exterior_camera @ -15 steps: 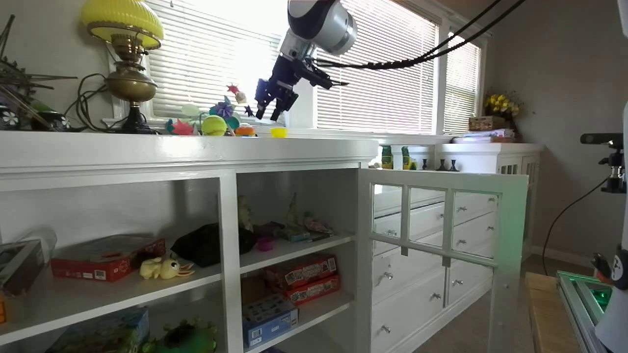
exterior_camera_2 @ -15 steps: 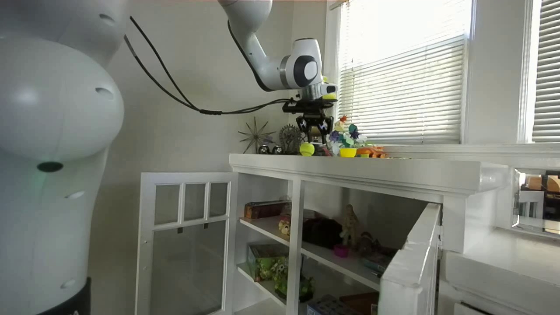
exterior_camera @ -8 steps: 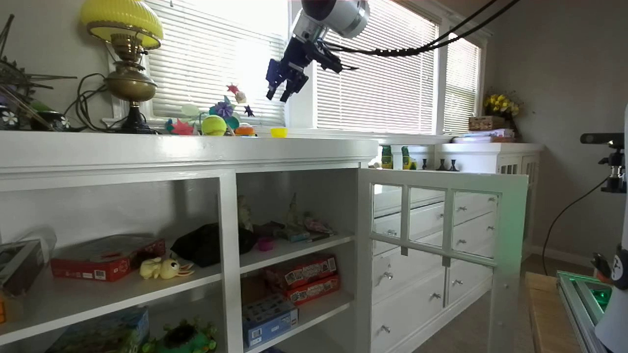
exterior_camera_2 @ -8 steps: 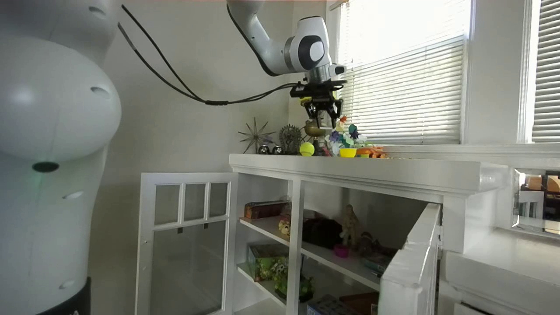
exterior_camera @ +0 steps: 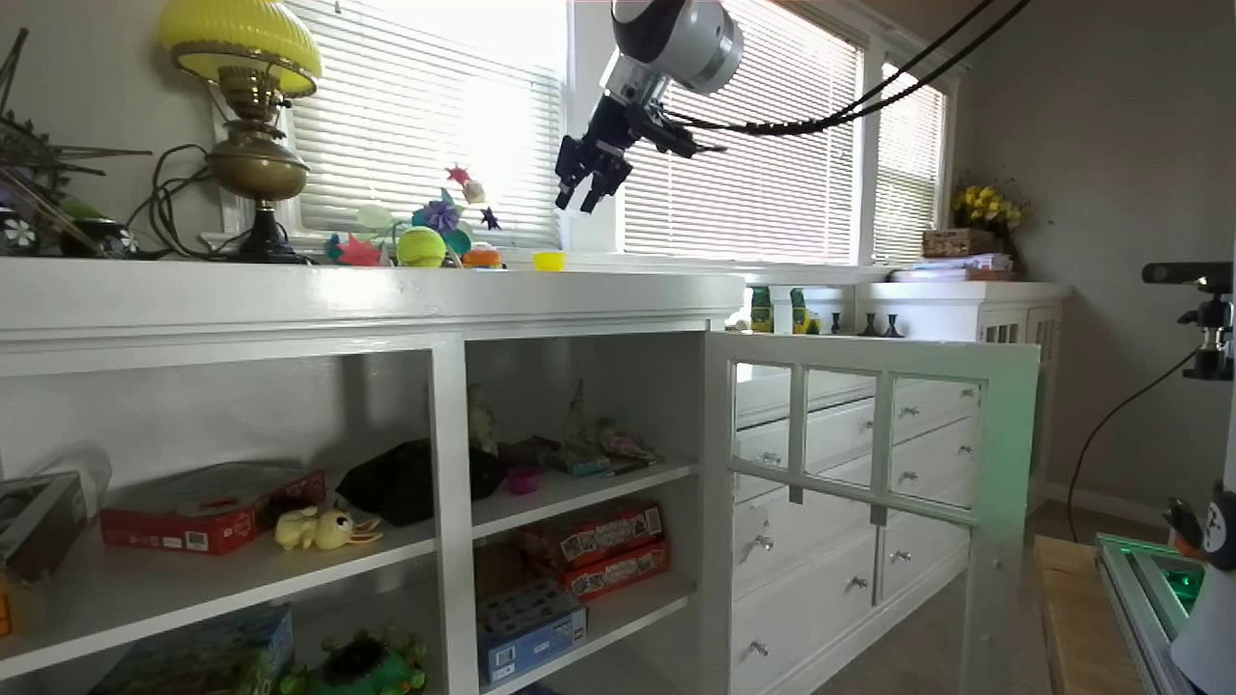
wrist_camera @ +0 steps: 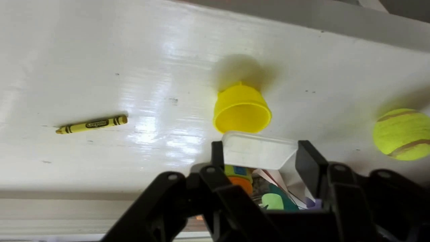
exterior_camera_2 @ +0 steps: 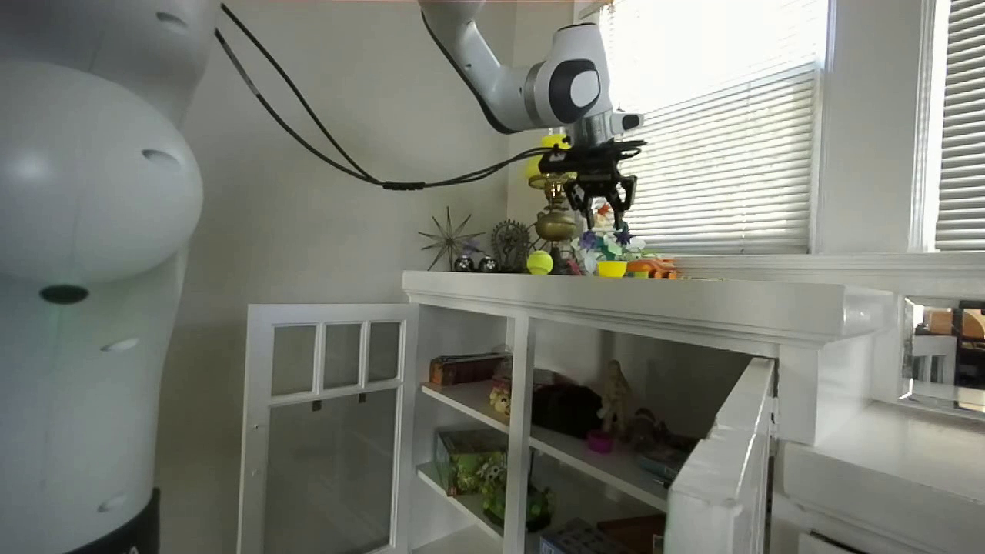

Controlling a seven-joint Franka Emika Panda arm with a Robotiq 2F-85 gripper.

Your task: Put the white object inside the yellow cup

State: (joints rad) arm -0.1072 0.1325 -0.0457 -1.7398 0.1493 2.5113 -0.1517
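Observation:
The yellow cup (wrist_camera: pixel 242 109) stands on the white cabinet top; it also shows in both exterior views (exterior_camera: pixel 548 262) (exterior_camera_2: pixel 612 268). My gripper (wrist_camera: pixel 258 151) is shut on the white object (wrist_camera: pixel 253 151), a small translucent-white, box-like piece gripped between both fingertips. In the wrist view the piece's edge slightly overlaps the cup's rim from my viewpoint. In both exterior views the gripper (exterior_camera: pixel 577 205) (exterior_camera_2: pixel 605 225) hangs well above the cabinet top, above the cup's level and apart from it. The white piece is only faint in the exterior views. The visible part of the cup's inside shows plain yellow.
A yellow crayon (wrist_camera: pixel 92 124) and a tennis ball (wrist_camera: pixel 403 134) lie on either side of the cup. Paper flowers (exterior_camera: pixel 439 214) and an orange toy (exterior_camera: pixel 482 256) are close by. A tall lamp (exterior_camera: pixel 259 164) stands further along. Window blinds are behind; an open cabinet door (exterior_camera: pixel 874 425) juts out below.
My gripper has risen from near the cabinet top, then shifted rightward in both exterior views, dropping slightly in the last half second. The cup and the other things have not moved.

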